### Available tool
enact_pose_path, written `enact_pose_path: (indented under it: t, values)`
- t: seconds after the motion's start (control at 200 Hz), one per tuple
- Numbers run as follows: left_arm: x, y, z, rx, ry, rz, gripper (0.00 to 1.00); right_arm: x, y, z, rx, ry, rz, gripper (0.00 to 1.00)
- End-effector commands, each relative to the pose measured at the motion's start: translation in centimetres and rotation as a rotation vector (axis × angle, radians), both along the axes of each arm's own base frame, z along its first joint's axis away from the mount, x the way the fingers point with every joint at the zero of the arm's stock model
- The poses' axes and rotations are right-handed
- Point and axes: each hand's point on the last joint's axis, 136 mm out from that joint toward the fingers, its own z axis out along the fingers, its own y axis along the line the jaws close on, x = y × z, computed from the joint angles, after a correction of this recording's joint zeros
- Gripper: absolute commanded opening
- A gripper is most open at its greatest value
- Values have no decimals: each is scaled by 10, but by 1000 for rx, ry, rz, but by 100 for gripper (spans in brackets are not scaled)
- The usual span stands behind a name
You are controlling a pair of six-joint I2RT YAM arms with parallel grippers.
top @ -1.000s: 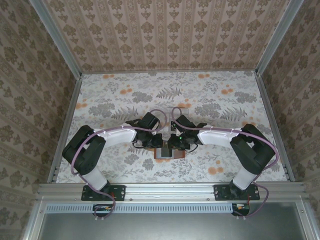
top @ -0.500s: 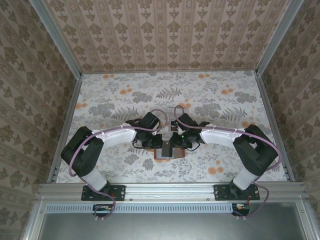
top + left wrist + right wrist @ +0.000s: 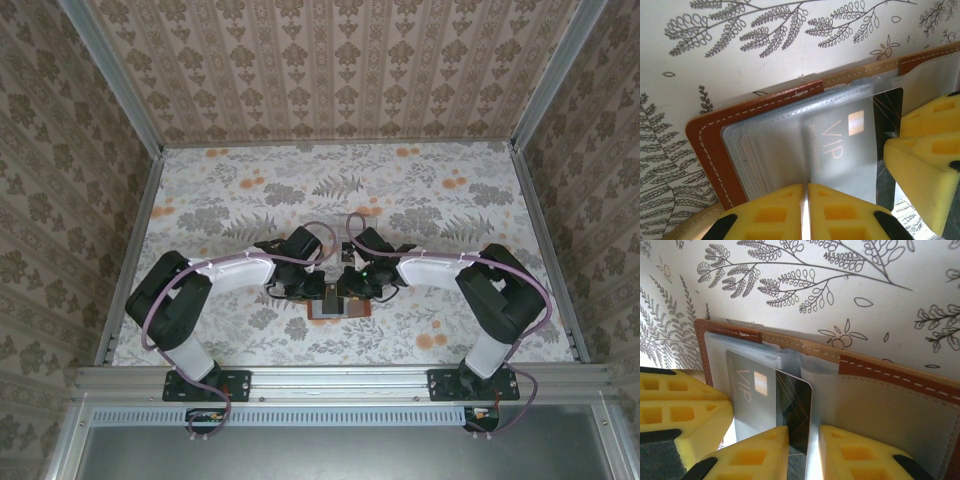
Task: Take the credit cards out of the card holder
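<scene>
The brown leather card holder lies open on the table between both arms. Its clear sleeves hold a credit card marked VIP, grey under the plastic; its dark end sticks out of the sleeve. My left gripper is shut on the near edge of the clear sleeve. My right gripper hovers over the card's dark end, jaws a little apart, the card showing in the gap. Whether they touch it I cannot tell. From above, the left gripper and right gripper meet over the holder.
The floral tablecloth spreads to the far wall and both sides. Metal rails edge the table left and right. My right gripper's yellow fingers crowd the left wrist view, and the left gripper's finger crowds the right one.
The right arm's elbow swung out slightly and came back. Both grippers have stayed at the card holder.
</scene>
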Motion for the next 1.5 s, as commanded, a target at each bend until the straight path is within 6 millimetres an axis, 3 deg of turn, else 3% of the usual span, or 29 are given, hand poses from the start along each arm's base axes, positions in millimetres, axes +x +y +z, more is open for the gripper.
enact_pose_path:
  t: [0.0,0.165,0.42,0.635,0.85,1.21,1.415,1.495]
  values:
    - [-12,13,-20,78,45,-8,11,-3,5,9,64,7,-7,23]
    - [-14,17,-24,95,53,-10,11,-1,11,21,117,-11,-13,21]
    - [-14,17,-22,101,45,-15,10,-3,11,21,125,-6,-11,13]
    - [-14,20,-22,107,42,-16,10,-2,-17,15,-3,-24,-18,8]
    - [-11,18,-13,91,20,-9,10,-5,-43,22,-84,-41,1,6]
    - [-9,14,-5,62,1,-11,11,-6,-35,25,-41,-33,23,5]
    - [-8,14,-4,57,-6,-7,12,-5,-40,26,-73,-42,17,5]
    - [-8,13,-4,46,-8,-5,11,-3,-31,27,-30,-39,19,6]
